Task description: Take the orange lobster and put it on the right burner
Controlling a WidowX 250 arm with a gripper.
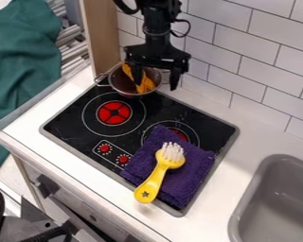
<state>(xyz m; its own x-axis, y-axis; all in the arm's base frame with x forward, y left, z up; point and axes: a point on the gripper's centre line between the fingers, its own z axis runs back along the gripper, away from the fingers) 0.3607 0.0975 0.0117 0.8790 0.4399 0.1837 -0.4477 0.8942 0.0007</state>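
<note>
1. On my camera view, I count one black claw (155, 78) hanging over one metal pot (125, 90), its two fingers spread wide, one on the pot's side and the other to the right.
2. One orange lobster (145, 85) lies in the pot, partly behind a finger; its shape is hard to make out from here.
3. The pot is at the stove's upper corner, near the wooden post (101, 33).
4. On the one black stove (72, 124) I count two red burner centres, one uncovered (113, 113) and one partly covered (182, 133), plus two red knobs.
5. One folded purple cloth (195, 172) overlaps the second burner, with one yellow brush (155, 177) lying on it, white bristles up.
6. One grey sink (277, 203) is set into the white counter (233, 156).
</note>
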